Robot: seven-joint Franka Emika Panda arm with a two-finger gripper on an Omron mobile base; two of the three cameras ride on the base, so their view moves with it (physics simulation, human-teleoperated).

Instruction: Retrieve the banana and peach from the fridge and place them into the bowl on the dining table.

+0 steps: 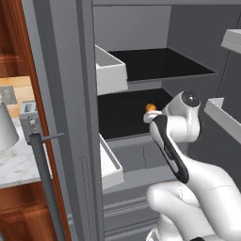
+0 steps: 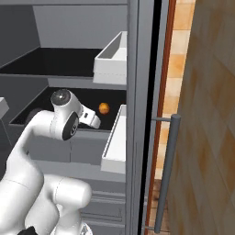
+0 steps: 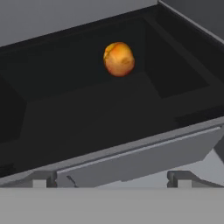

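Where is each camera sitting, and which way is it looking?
Left base view: behind the arm on its left, facing the open fridge; the white arm rises at lower right toward the peach.
Right base view: behind the arm on its right, facing the same fridge shelves; the arm rises at lower left.
Hand view: on the hand, looking along the gripper onto the dark shelf where the peach lies; its fingertips stand apart at the bottom.
All three share the peach and its shelf.

To your left, brown wooden cabinets [image 1: 14, 56], a marble counter [image 1: 16, 164] with what may be a toaster [image 1: 29, 113], to your right, a tan tiled wall [image 2: 176, 69], even light
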